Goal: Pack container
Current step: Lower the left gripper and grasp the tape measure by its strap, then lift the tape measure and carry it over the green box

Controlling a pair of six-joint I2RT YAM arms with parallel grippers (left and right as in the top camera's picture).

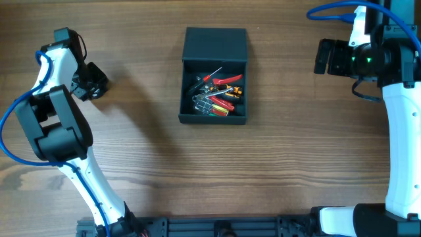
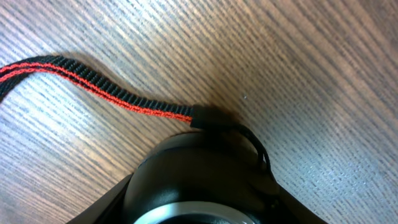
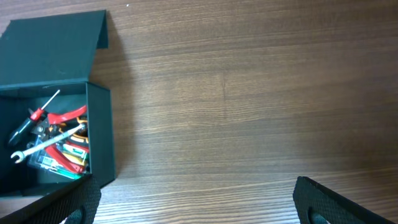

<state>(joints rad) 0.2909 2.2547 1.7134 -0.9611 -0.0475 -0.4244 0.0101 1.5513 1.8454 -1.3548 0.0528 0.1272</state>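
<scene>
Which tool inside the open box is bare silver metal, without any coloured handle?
The open-ended wrench, lying diagonally on top inside the container. The screwdriver and pliers beside it both have red on their handles.

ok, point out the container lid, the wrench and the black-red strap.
container lid (image 1: 216, 45), overhead view, centre of flap
wrench (image 3: 50, 142), right wrist view, mid shaft
strap (image 2: 118, 96), left wrist view, mid webbing

wooden table (image 1: 263, 164) bears the open container (image 1: 215, 45) and a black-red strap (image 2: 93, 84)
</scene>
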